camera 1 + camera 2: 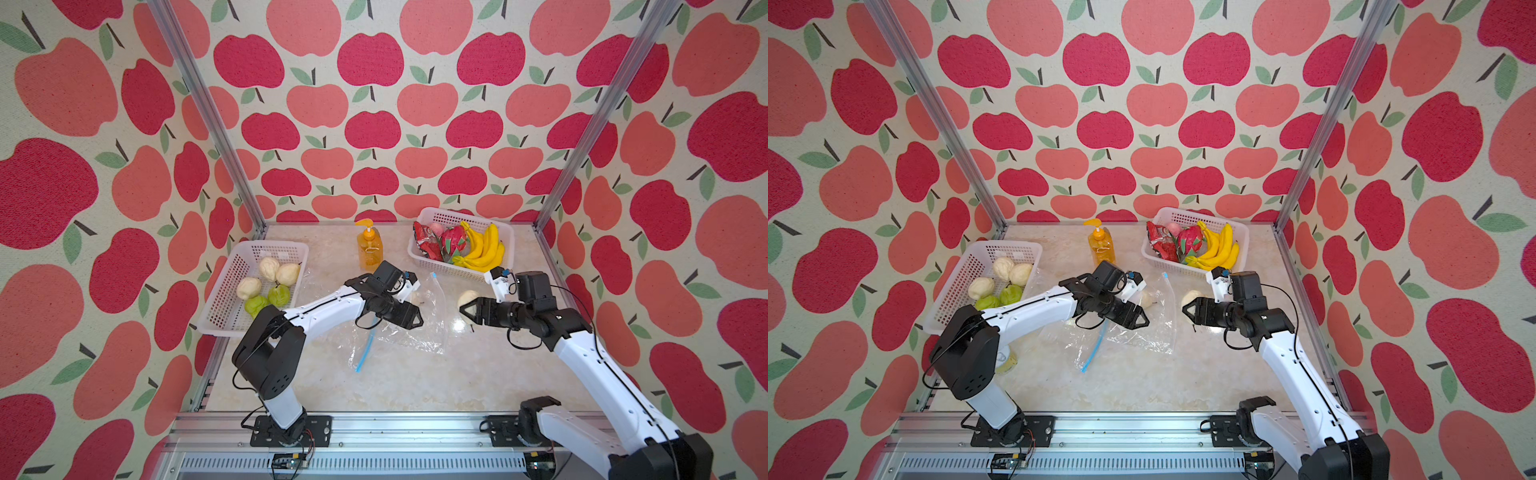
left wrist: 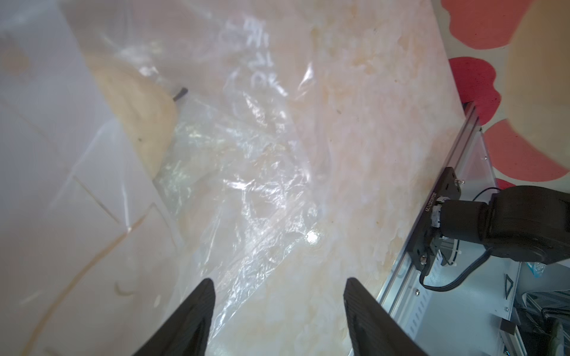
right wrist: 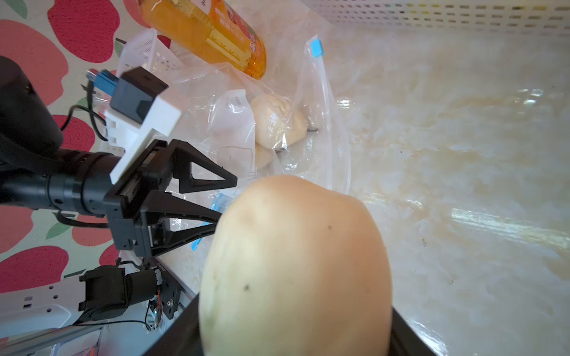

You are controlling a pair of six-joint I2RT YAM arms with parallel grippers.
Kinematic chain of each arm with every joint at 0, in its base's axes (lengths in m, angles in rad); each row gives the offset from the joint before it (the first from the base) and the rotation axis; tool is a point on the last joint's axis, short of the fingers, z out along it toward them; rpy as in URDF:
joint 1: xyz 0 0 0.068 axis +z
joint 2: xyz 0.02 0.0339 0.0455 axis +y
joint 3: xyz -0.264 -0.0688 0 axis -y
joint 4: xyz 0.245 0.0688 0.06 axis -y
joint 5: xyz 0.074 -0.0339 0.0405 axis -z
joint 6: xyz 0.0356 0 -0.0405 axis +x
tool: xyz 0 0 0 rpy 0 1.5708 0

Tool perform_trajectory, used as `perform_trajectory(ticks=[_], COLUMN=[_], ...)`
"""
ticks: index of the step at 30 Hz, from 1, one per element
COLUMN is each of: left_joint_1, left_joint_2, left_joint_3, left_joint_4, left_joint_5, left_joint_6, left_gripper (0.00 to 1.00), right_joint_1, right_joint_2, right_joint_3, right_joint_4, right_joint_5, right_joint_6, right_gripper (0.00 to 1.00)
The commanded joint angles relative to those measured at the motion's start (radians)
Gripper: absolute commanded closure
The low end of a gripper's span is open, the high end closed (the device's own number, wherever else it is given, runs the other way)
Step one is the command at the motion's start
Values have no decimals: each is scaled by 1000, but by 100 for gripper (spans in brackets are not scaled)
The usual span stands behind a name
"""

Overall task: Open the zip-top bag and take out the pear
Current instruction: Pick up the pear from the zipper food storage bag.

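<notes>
Pear point(image 3: 293, 268) sits clamped in right tool point(image 1: 466, 308); left tool point(image 2: 279, 280) gapes above bag point(image 2: 246, 185).

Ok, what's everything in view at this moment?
zip-top bags: at least two, clear with blue seals, table centre
bagged pears: two, pale, inside a bag
free pear: one, pale, held, right of bags
left basket: one, white; three pale fruit, two green fruit
right basket: one, white; bananas, dragon fruit, red packets
pump bottle: one, orange, table back
left gripper: black, open, above bags
right gripper: black, shut on free pear
</notes>
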Motion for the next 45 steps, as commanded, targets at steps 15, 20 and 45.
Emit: perform_trajectory(ticks=[15, 20, 45], left_joint_1=[163, 161, 102], left_joint_2=[-85, -86, -69], left_joint_3=[195, 215, 251], left_joint_4=[129, 204, 90], left_joint_5=[372, 409, 433], left_joint_6=[-394, -524, -439], left_gripper=[8, 8, 39], right_joint_1=[76, 132, 219], right_joint_2=[88, 149, 272], right_joint_3=[183, 243, 357], right_joint_4=[167, 176, 194], right_joint_5=[-274, -255, -182], right_joint_6=[-301, -338, -327], right_gripper=[47, 46, 37])
